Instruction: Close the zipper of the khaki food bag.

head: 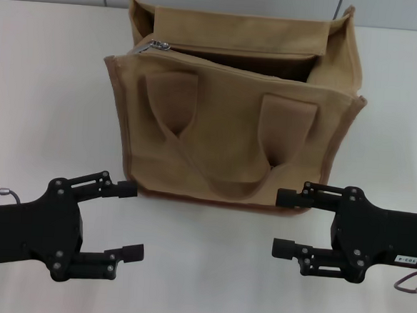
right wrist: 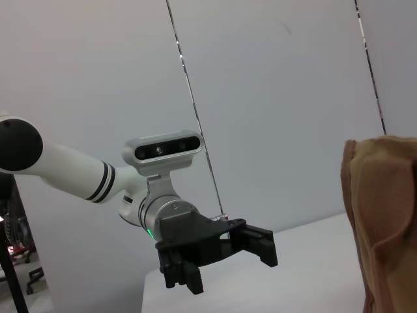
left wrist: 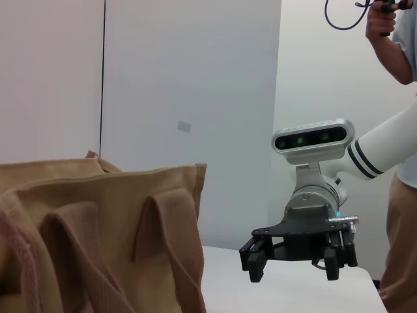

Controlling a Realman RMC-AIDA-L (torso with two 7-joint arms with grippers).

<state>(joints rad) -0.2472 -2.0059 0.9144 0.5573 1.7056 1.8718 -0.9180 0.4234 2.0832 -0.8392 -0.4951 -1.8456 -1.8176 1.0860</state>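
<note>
The khaki food bag (head: 232, 122) stands upright on the white table, its top open. The zipper's silver pull (head: 156, 47) sits at the bag's far left top corner. My left gripper (head: 130, 220) is open and empty, low in front of the bag's left corner. My right gripper (head: 285, 223) is open and empty, in front of the bag's right corner. The left wrist view shows the bag (left wrist: 98, 235) close by and the right gripper (left wrist: 293, 264) beyond. The right wrist view shows the bag's edge (right wrist: 384, 222) and the left gripper (right wrist: 225, 257).
The white table (head: 47, 102) spreads to both sides of the bag. A grey wall stands behind it. A person (left wrist: 401, 163) stands at the edge of the left wrist view, beyond the table.
</note>
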